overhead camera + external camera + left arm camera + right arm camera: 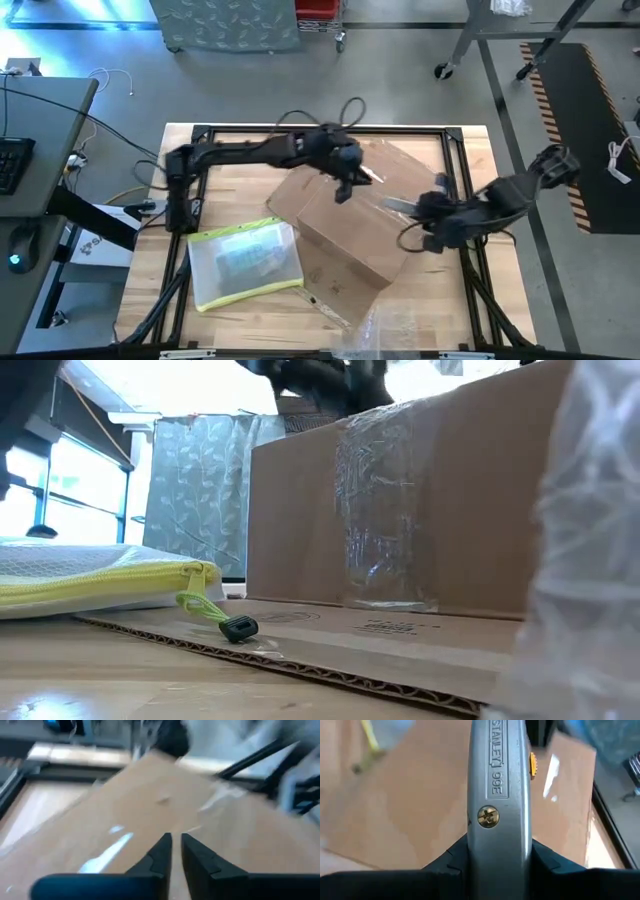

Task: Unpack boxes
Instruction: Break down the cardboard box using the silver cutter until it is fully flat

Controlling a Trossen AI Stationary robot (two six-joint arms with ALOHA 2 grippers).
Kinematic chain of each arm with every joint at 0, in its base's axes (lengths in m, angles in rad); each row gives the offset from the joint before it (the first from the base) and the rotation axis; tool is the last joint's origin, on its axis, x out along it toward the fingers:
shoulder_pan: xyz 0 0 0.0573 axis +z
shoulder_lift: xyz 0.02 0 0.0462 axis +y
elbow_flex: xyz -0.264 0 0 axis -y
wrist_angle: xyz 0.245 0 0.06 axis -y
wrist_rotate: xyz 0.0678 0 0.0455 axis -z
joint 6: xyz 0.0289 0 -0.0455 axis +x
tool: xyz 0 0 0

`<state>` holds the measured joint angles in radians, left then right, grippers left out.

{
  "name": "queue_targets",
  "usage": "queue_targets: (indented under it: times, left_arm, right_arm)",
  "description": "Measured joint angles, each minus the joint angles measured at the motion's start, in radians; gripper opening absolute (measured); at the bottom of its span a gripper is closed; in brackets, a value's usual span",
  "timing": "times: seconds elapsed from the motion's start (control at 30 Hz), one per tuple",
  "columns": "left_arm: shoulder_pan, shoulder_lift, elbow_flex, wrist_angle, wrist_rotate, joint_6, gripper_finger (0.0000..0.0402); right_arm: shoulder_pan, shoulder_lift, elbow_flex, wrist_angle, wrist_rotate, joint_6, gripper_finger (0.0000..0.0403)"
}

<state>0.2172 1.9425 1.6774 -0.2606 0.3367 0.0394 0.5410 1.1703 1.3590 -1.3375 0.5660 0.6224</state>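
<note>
Brown corrugated carton (345, 235) lies mid-worktop (240, 190), one flap flat toward the low camera. Left gripper (348, 183) hovers over its top, fingers (157, 855) pressed together. Right gripper (425, 208) pinches a grey utility knife (500, 805) above the carton. Beside it lies a yellow-edged pouch (243, 262).

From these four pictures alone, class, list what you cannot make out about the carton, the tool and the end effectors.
- Carton contents: none of the views looks inside it; in the low view its own wall blocks the view.
- Utility knife blade: right wrist view cuts it off at the top edge; in the high view it is too small.
- Left end effector: left wrist view is blurred, so contact with the cardboard is unclear.
- Printed symbols: low view, too small to read.
</note>
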Motion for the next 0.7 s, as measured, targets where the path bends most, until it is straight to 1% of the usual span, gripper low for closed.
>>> queue_targets:
  times: [0.07, 0.13, 0.2, 0.27, 0.37, 0.4, 0.47, 0.5, 0.63, 0.7]
  left_arm:
    - [0.021, 0.077, 0.084, -0.077, -0.037, 0.026, 0.0004]
    - [0.038, 0.136, 0.158, -0.168, -0.120, 0.045, 0.0007]
    - [0.058, 0.173, 0.209, -0.248, -0.208, 0.060, 0.0009]
    - [0.072, 0.183, 0.232, -0.314, -0.296, 0.086, 0.0006]
    - [0.097, 0.176, 0.236, -0.414, -0.332, 0.086, 0.0001]
    - [0.103, 0.171, 0.237, -0.466, -0.344, 0.074, 0.0001]
    - [0.118, 0.158, 0.237, -0.567, -0.366, 0.049, 0.0000]
    - [0.122, 0.155, 0.237, -0.618, -0.394, 0.040, 0.0000]
    - [0.116, 0.130, 0.236, -0.776, -0.566, -0.005, 0.0000]
    - [0.111, 0.116, 0.233, -0.836, -0.635, -0.027, 0.0000]
  right_arm:
    - [0.045, -0.034, 0.000, 0.009, 0.057, 0.043, 0.0096]
    - [0.082, -0.058, 0.000, 0.019, 0.121, 0.074, 0.0096]
    - [0.112, -0.066, 0.000, 0.022, 0.160, 0.102, 0.0096]
    - [0.129, -0.064, 0.000, 0.022, 0.185, 0.128, 0.0096]
    - [0.139, -0.057, -0.002, 0.020, 0.187, 0.178, 0.0096]
    - [0.139, -0.054, -0.011, 0.022, 0.183, 0.193, 0.0096]
    - [0.139, -0.050, -0.041, 0.019, 0.143, 0.242, 0.0096]
    - [0.137, -0.049, -0.059, 0.020, 0.120, 0.271, 0.0096]
    - [0.131, -0.050, -0.144, 0.018, 0.047, 0.395, 0.0096]
    - [0.131, -0.049, -0.179, 0.018, 0.002, 0.444, 0.0096]
